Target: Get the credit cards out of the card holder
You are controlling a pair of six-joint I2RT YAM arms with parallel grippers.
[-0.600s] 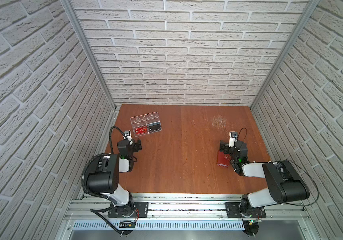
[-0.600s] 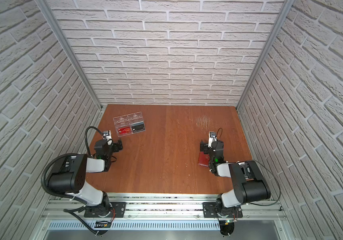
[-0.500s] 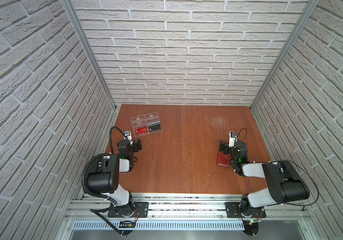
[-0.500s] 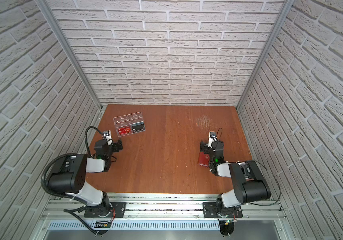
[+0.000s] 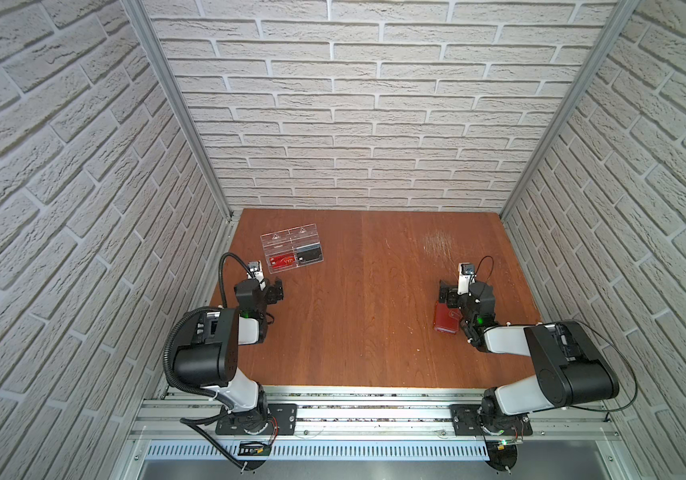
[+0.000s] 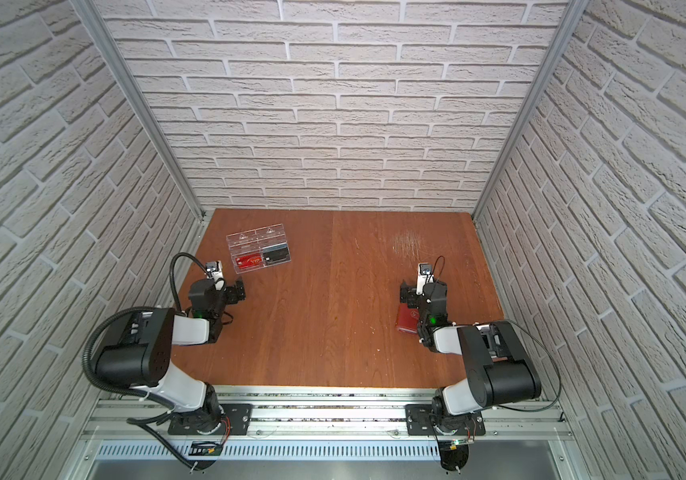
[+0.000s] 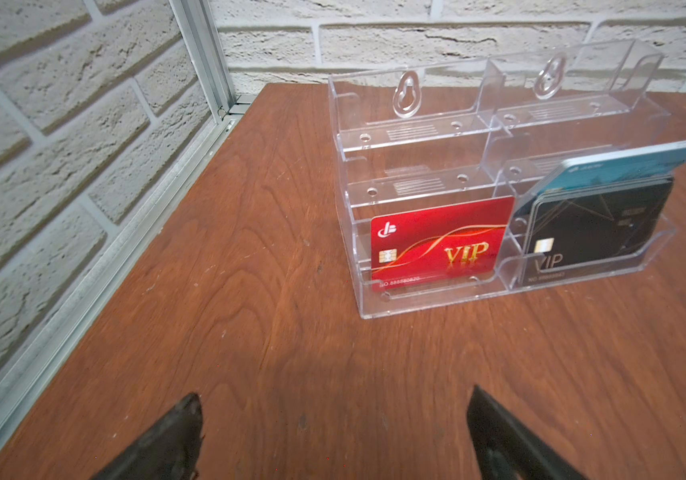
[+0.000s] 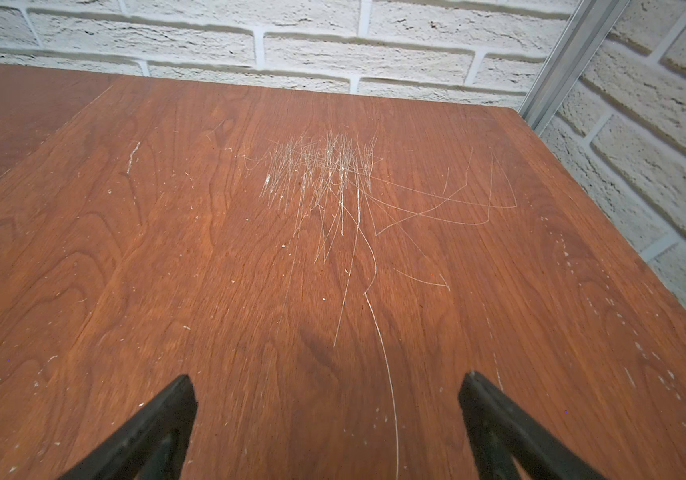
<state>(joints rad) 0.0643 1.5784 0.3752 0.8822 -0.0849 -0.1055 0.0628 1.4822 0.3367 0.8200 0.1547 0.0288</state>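
Top views both set the closed card holder [image 5: 446,323] just on the near side of the right gripper [image 5: 447,291] — jaws spread, empty — its long axis in line with that gripper's reach; left gripper [image 5: 277,291], likewise spread, sits well apart.

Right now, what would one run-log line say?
left fingers open, empty | right fingers open, empty | red card holder closed, lying on table

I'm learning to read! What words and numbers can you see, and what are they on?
"VIP", gold, on the red card.
"VIP" on the black card.
Number lines under both: too blurred to read.
Small mark on the teal card: too small to read.
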